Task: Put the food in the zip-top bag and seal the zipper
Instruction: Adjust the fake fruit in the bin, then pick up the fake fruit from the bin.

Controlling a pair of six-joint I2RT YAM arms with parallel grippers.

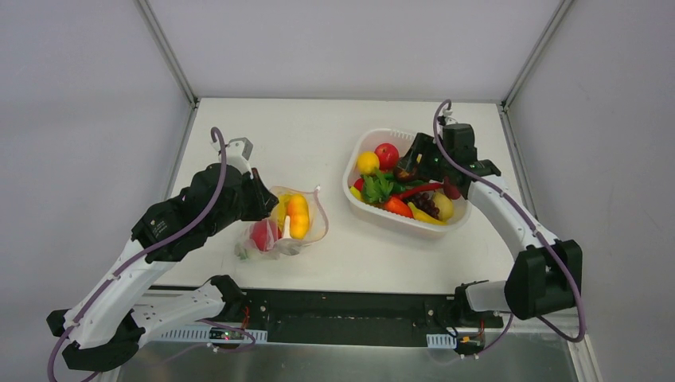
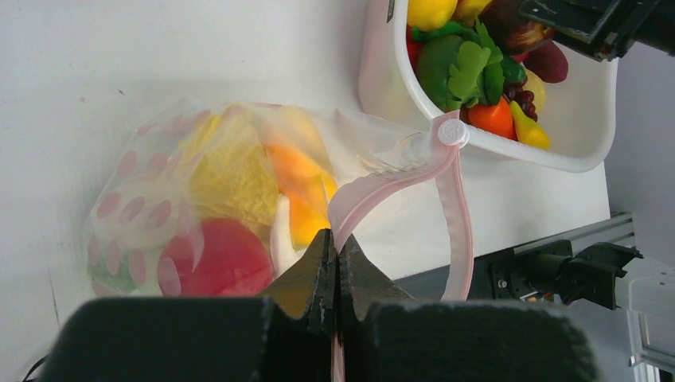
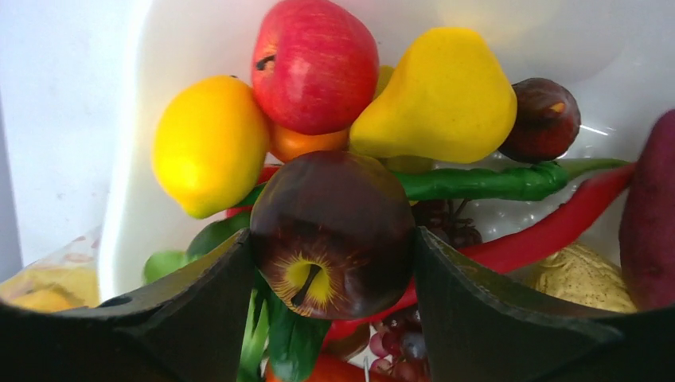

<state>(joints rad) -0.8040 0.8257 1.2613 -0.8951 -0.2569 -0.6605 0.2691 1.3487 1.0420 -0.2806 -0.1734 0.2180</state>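
Note:
The zip-top bag (image 1: 290,219) lies left of centre on the table with its mouth gaping toward the basket. Inside it are pieces of food: a red one (image 2: 215,259), an orange one (image 2: 298,179) and a yellow one (image 2: 231,171). My left gripper (image 2: 336,247) is shut on the pink zipper (image 2: 382,191) strip at the bag's mouth edge, and its white slider (image 2: 452,132) sits at the far end. Over the basket, my right gripper (image 3: 333,235) is shut on a dark purple apple (image 3: 342,199), one finger against each side of it.
The white ribbed basket (image 1: 348,179) at centre right holds several more food pieces: a red apple (image 3: 314,64), a yellow pear (image 3: 438,95), a lemon (image 3: 208,143), a green chili (image 3: 485,181) and a red chili (image 3: 557,227). White walls enclose the table.

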